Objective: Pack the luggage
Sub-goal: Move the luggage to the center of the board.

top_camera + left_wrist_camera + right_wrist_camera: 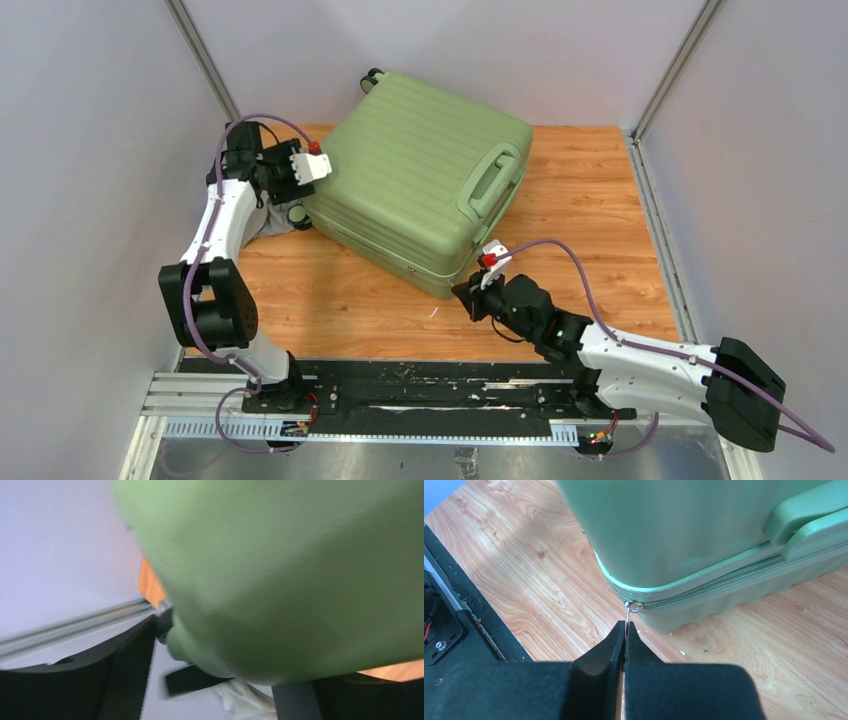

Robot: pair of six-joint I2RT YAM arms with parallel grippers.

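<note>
**Right fingers pinch the zipper pull at the corner of the closed luggage**

The luggage (420,170) lies flat and closed on the wooden table (590,200), ribbed shell upward; it sits just beyond the tips of the right gripper (625,630) and directly against the left gripper (310,178), so that the right fingers meet it at its near corner and the left fingers at its left, wheeled end.

Right fingers (611,645): clenched, pads pressed together with no gap; the small metal zipper pull (628,611) runs down from the slider straight into their tips and is grasped there; the zipper (734,577) leads away from the fingertips to the right along the seam; a side handle (809,520) stands up and to the right of the tips, well beyond the pull; bare wood lies to either side of the fingers.

Left fingers (100,680): spread wide, one dark finger at each lower side of the blurred wrist view; the green shell fills the space between and above them; whether they press on the shell or stand released around it, I cannot tell; a pale crumpled cloth (245,697) shows just below the shell, between the fingers; in the overhead view a black wheel (298,213) sits just nearer than this gripper, at the same corner.
</note>
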